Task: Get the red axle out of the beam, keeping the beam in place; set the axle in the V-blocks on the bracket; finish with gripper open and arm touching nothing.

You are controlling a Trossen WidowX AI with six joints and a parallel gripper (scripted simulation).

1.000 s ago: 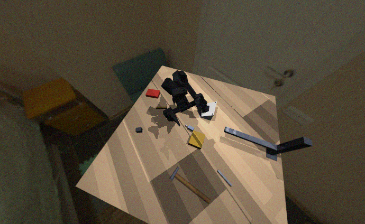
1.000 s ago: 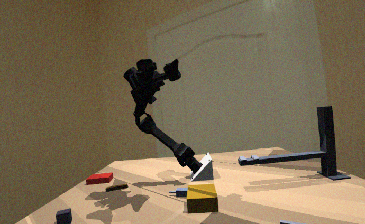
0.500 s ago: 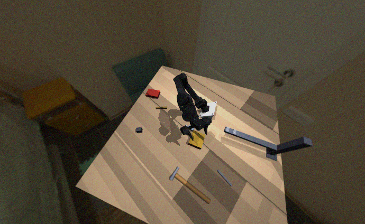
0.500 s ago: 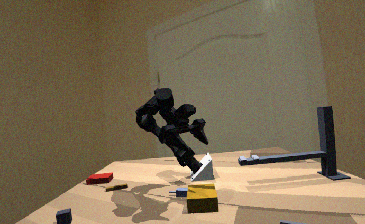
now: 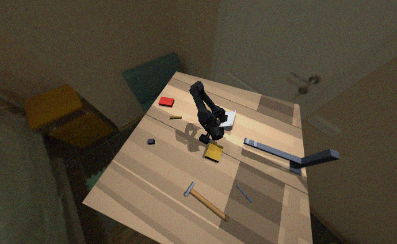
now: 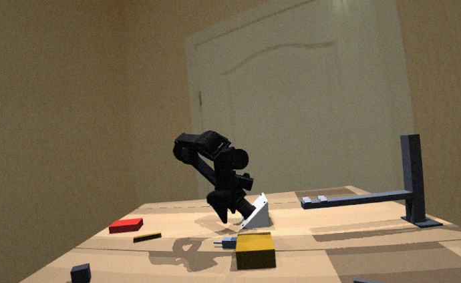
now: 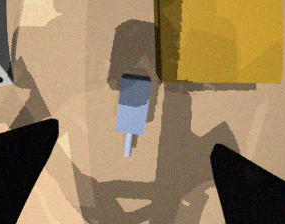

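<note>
No red axle can be made out. A small blue-grey block (image 6: 228, 242) (image 7: 132, 107) lies on the table with a thin pale pin (image 6: 218, 241) (image 7: 127, 145) sticking out of one end; whether these are the beam and axle I cannot tell. The bracket (image 5: 275, 152) (image 6: 366, 198) is a dark horizontal arm on a post at the right. Two pale V-blocks (image 5: 251, 142) (image 6: 321, 198) sit near its free end, both empty. My gripper (image 5: 210, 137) (image 6: 228, 217) (image 7: 137, 140) is open and empty, pointing down above the blue-grey block.
A yellow block (image 5: 214, 152) (image 6: 254, 242) (image 7: 223, 45) lies close beside the blue-grey block. A red block (image 5: 166, 101) (image 6: 126, 225), yellow bar (image 5: 175, 117) (image 6: 147, 237) and dark cube (image 5: 151, 141) (image 6: 80, 273) lie left. A hammer (image 5: 208, 204) and thin rod (image 5: 243, 194) lie in front.
</note>
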